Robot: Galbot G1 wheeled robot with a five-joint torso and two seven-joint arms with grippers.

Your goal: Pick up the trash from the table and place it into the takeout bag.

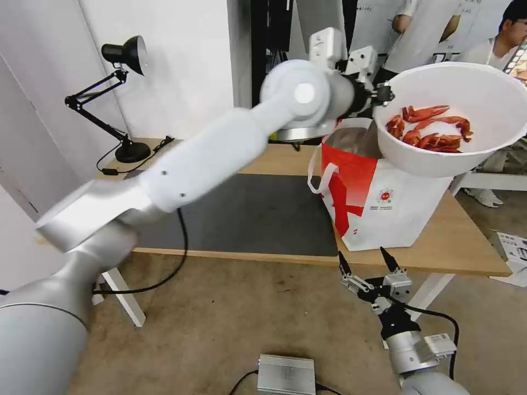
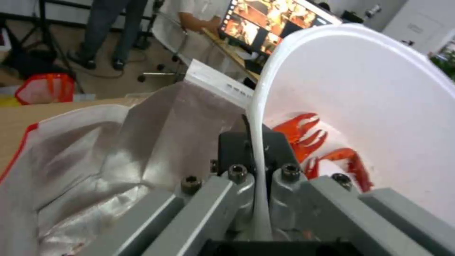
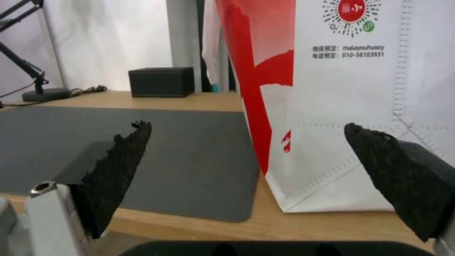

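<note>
Head view high, looking down; wrist views close; all share takeout bag [image 1: 384,203].

Left gripper [image 2: 258,167] with its two fingers closed on the thin rim of the white bowl [image 2: 379,106], one finger inside the wall and one outside. The bowl is roughly upright; red shells [image 2: 327,153] lie on its bottom. Just beside the bowl, the takeout bag [image 2: 118,149] stands open, showing its crinkled silver foil lining and a red-edged white rim.
</note>
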